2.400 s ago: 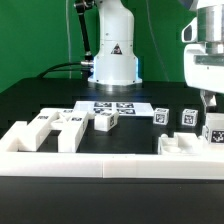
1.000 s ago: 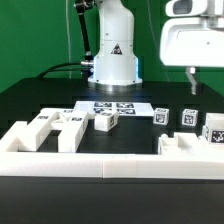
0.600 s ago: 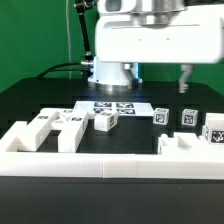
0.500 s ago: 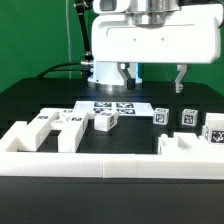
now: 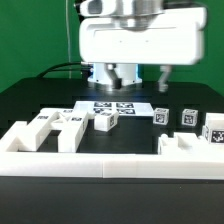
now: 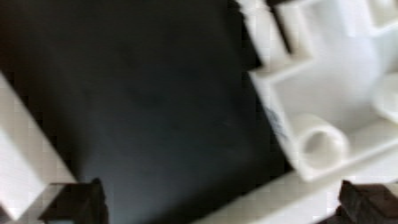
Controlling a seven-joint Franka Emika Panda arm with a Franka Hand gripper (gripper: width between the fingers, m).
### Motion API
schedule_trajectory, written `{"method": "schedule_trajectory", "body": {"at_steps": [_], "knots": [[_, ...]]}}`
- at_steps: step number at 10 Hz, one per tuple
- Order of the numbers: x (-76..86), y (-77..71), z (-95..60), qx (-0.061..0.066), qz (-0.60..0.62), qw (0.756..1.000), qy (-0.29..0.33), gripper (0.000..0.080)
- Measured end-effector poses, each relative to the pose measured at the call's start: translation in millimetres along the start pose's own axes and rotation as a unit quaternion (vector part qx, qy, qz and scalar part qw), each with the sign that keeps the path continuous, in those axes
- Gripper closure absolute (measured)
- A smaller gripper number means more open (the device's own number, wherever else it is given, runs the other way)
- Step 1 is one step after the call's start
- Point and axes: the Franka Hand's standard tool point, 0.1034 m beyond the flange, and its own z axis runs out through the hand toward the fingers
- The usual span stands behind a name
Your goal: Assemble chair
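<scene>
Chair parts (image 5: 62,124) lie loose before a green backdrop (image 5: 30,40) on the black table (image 5: 30,100), along the white border wall (image 5: 110,166). Above them we see the gripper (image 5: 140,78), jaws wide, holding nothing. Black-and-white square tags (image 5: 160,114) mark the pieces and the marker board (image 5: 112,106).

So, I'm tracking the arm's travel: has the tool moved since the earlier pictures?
Yes. The tool has swung toward the exterior view's left, from right of the robot base to partly covering it.
</scene>
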Motion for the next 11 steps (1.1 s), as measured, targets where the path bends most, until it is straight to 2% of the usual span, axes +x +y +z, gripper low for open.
{"method": "schedule_trajectory", "body": {"at_steps": [1,2,3,4,7,8,9,10,11], "knots": [[-2.6,28.5,5.0,-0.004,-0.005,1.0,-0.001,0.0151],[-1.7,48.7,9.9,-0.009,-0.006,1.0,0.0,0.0151],[0.4,55.1,12.8,-0.011,-0.006,1.0,0.002,0.0151],[-0.1,50.9,12.0,-0.01,-0.01,1.0,0.002,0.0151],[-0.7,52.1,13.1,-0.011,-0.009,1.0,0.003,0.0151],[-11.3,60.4,21.3,-0.014,0.001,1.0,0.01,0.0151],[-34.3,74.2,33.9,-0.015,0.02,1.0,0.006,0.0151],[-41.6,77.5,36.7,-0.016,0.021,1.0,0.0,0.0151],[-39.2,76.3,35.6,-0.016,0.02,1.0,0.001,0.0151]]}}
